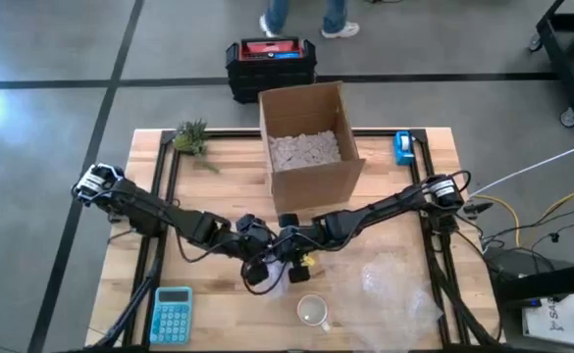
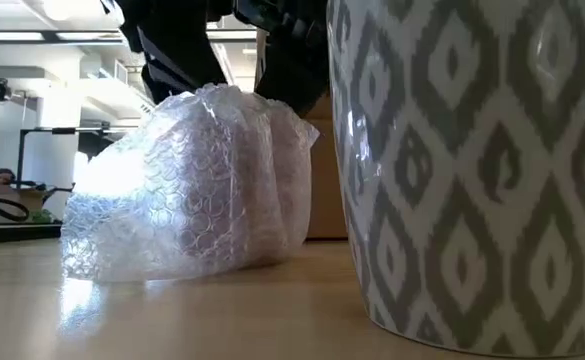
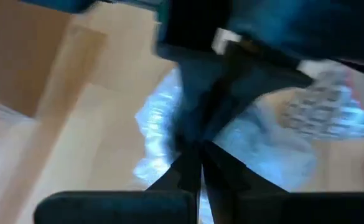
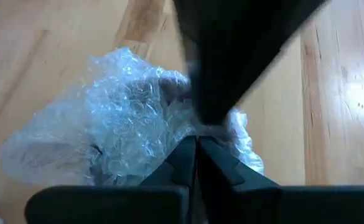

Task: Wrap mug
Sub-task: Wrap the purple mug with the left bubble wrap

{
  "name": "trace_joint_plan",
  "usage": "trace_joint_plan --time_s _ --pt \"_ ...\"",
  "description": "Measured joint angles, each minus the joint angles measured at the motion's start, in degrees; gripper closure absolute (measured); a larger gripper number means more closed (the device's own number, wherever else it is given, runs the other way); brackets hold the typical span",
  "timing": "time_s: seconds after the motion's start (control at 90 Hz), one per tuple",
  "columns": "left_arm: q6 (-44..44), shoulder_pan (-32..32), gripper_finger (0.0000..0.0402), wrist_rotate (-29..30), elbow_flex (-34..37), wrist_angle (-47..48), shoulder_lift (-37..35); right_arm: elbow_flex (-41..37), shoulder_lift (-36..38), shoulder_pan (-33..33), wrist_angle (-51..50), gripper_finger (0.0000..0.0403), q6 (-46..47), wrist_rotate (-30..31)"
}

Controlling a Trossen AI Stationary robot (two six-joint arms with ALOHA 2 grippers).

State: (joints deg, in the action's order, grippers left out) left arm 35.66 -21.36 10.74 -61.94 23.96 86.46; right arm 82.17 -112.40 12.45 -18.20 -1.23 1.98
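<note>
The cardboard box at the desk's far edge holds white filler. Both claws pinch shut on bubble wrap; mug sits nearer the front edge.

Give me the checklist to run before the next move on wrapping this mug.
1. Grey-and-white patterned ceramic mug upright on the wooden table: ok.
2. Mug wrapped: not ok, it stands bare.
3. Clear bubble wrap sheet spread flat: ok, it is beside the mug; another piece is bunched up under the claws.
4. Left claw shut at the wrap: ok; actual grip on it: cannot tell.
5. Right claw shut at the wrap: ok; actual grip: cannot tell.
</note>
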Motion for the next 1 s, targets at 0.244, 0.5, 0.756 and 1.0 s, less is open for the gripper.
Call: trace_joint_plan --time_s 0.244,0.5,0.756,1.0 --pt "2.3 -1.1 0.0402 -5.6 -0.4 -1.5 0.9 0.0 -0.1 -0.5 0.0 0.0401 0.7 -0.3" --pt "3.1 0.4 0.0402 -0.2 -0.3 -1.3 5.4 -0.2 0.0 -0.5 0.0 0.0401 1.4 0.1" --pt "2.9 0.8 0.0402 4.5 -0.1 -1.1 4.6 -0.3 0.0 -0.5 -0.3 0.0401 1.0 0.0" --pt "2.0 1.0 0.0402 4.8 0.8 -1.4 5.4 -0.3 -0.1 -0.5 0.1 0.0401 1.0 -0.1"
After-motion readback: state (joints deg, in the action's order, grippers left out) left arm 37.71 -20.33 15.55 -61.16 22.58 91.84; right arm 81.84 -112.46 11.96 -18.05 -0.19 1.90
